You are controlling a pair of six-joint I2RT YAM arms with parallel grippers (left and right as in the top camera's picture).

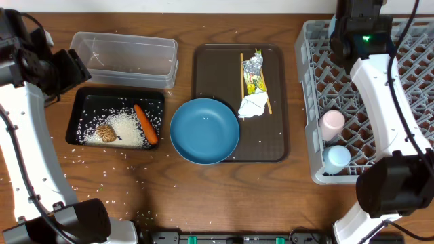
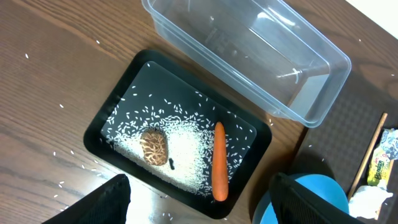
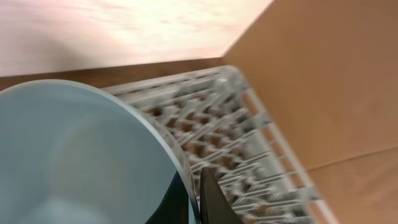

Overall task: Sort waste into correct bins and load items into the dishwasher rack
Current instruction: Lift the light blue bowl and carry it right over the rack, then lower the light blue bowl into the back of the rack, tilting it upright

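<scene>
Right claw point(image 3: 194, 190) closed on the rim of the small bowl point(image 3: 81, 155), over the rack point(image 3: 249, 143) at the table's right edge. Pink cup point(image 1: 332, 122) and blue cup point(image 1: 337, 157) sit in the rack.

Left claw point(image 2: 200, 183) open, empty, above the black tray point(image 2: 140, 78) near the left edge, which holds rice point(image 2: 180, 149), lump point(image 2: 153, 147) and carrot point(image 2: 219, 160).

Risk: the thin rim pinch may let the bowl swing or slip and land crooked on the pegs.

Tissue point(image 1: 253, 106) and wrapper point(image 1: 254, 71) overlap the chopsticks point(image 1: 242, 74) on the brown tray point(image 1: 210, 74). Grabbing either could drag the sticks.
</scene>
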